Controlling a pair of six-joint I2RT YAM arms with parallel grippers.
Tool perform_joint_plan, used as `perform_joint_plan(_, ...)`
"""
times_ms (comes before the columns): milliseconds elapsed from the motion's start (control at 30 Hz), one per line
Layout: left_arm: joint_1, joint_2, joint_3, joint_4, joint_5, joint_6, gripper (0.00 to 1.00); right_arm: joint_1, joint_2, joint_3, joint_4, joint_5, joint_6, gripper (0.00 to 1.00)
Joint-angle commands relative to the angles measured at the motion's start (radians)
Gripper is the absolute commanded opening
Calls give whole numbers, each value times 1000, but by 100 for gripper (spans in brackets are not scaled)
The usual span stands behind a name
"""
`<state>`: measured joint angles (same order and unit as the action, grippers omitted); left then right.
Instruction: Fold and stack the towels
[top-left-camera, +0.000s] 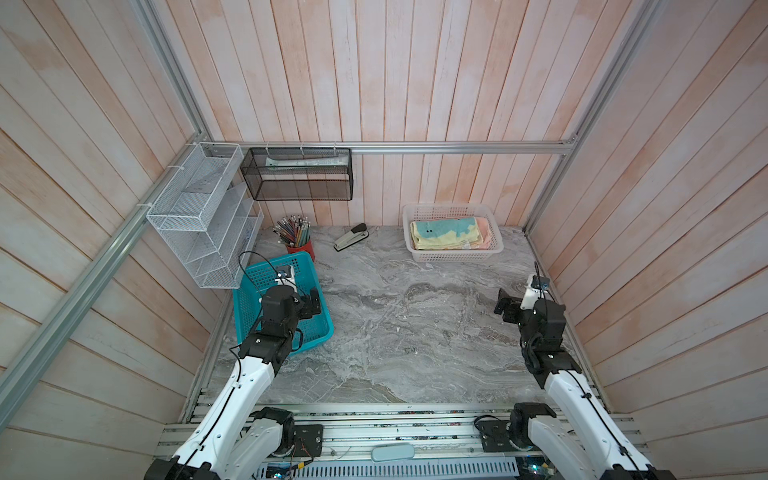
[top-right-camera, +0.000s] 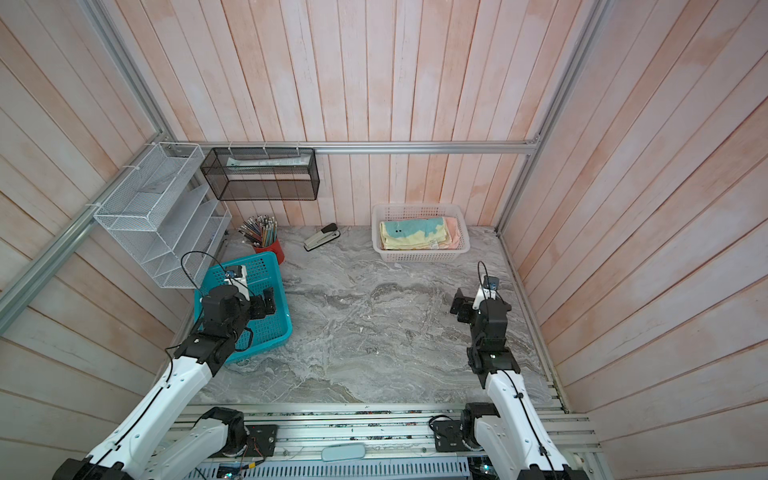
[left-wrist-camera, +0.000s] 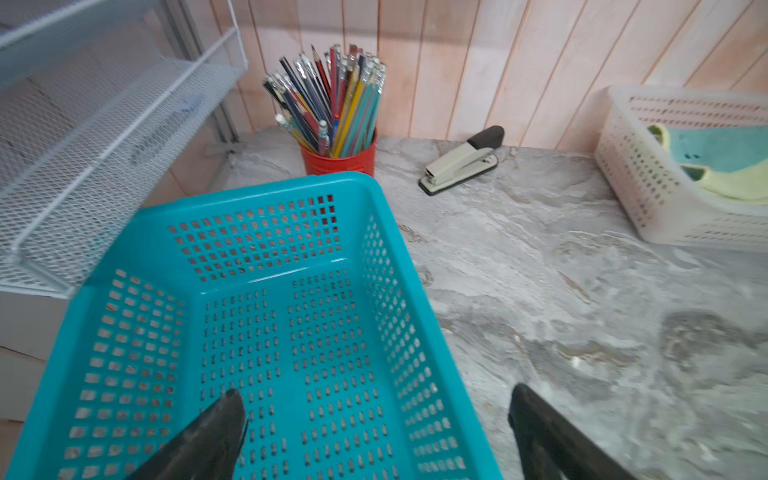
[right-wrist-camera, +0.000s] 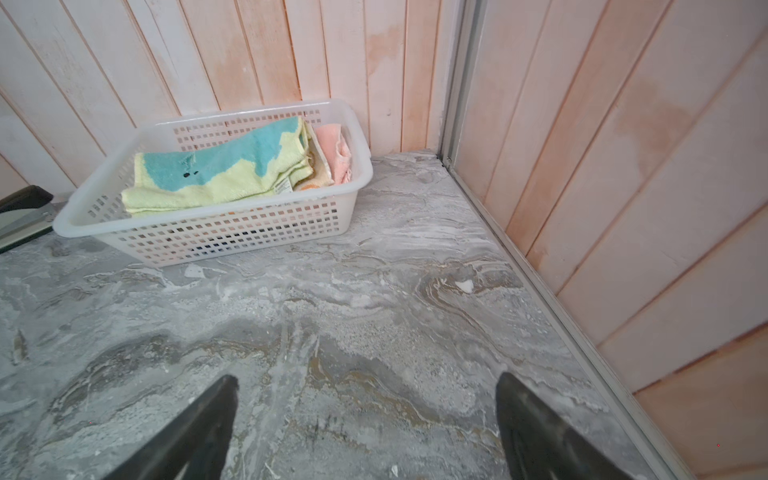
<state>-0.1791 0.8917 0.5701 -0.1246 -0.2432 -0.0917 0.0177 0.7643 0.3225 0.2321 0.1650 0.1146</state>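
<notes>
The towels lie folded in a stack inside the white basket (top-left-camera: 457, 255) (top-right-camera: 419, 255) at the back right. The pale yellow towel with teal patches (top-left-camera: 446, 235) (top-right-camera: 415, 235) (right-wrist-camera: 216, 174) is on top. Beside it show the edges of the salmon-pink towel (right-wrist-camera: 332, 149) and an orange-and-cream towel (right-wrist-camera: 318, 174). My left gripper (top-left-camera: 303, 297) (left-wrist-camera: 376, 392) hangs open over the empty teal basket (top-left-camera: 266, 266) (left-wrist-camera: 266, 187), holding nothing. My right gripper (top-left-camera: 515, 305) (right-wrist-camera: 368, 378) is open above bare marble at the right, well short of the white basket.
A red cup of pencils (top-left-camera: 297, 239) and a stapler (top-left-camera: 351, 237) stand at the back. A white mesh rack (top-left-camera: 199, 224) and a black mesh basket (top-left-camera: 297, 174) hang on the left and back walls. Wooden walls and an aluminium frame close in the table.
</notes>
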Motion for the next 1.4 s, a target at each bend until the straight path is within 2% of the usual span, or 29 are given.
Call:
perform_joint_plan(0, 21, -48, -133, 298, -112, 121, 100, -3, -68, -166, 298, 55, -11, 97)
perform_joint_plan(167, 109, -11, -258, 518, -50, 58, 100, -12, -55, -305, 516, 48, -18, 98)
perform_joint_plan(267, 144, 79, -294, 619, -16, 21, 100, -33, 35, -283, 535, -7, -15, 98)
perform_joint_plan(400, 153, 237, -328, 782, 27, 29, 100, -51, 204, -288, 707, -58, -17, 98)
perform_joint_plan(467, 155, 300, -329, 841, 34, 35, 100, -59, 268, -266, 734, -65, -22, 98)
perform_joint_plan(533, 159, 327, -307, 837, 28, 37, 100, -76, 331, -248, 788, -110, -41, 98)
perform_joint_plan(633, 189, 374, -333, 996, 50, 21, 100, -101, 425, -231, 889, -172, -52, 98)
perform_joint_plan(733, 220, 437, -345, 1125, 105, -28, 100, -119, 495, -192, 915, -223, -66, 98)
perform_joint_plan(967, 228, 660, -341, 1364, 198, 2, 100, -169, 561, -116, 852, -318, -51, 95)
perform_joint_plan(1067, 228, 637, -302, 1245, 220, 8, 100, -180, 575, -98, 834, -335, -44, 94)
perform_joint_plan(1167, 228, 645, -305, 1269, 220, 9, 100, -180, 612, -65, 822, -367, -41, 94)
perform_joint_plan(1267, 228, 644, -307, 1269, 220, 9, 100, -172, 719, -82, 975, -403, -32, 94)
perform_joint_plan(1367, 226, 642, -305, 1260, 215, 8, 100, -133, 720, -49, 895, -366, -83, 94)
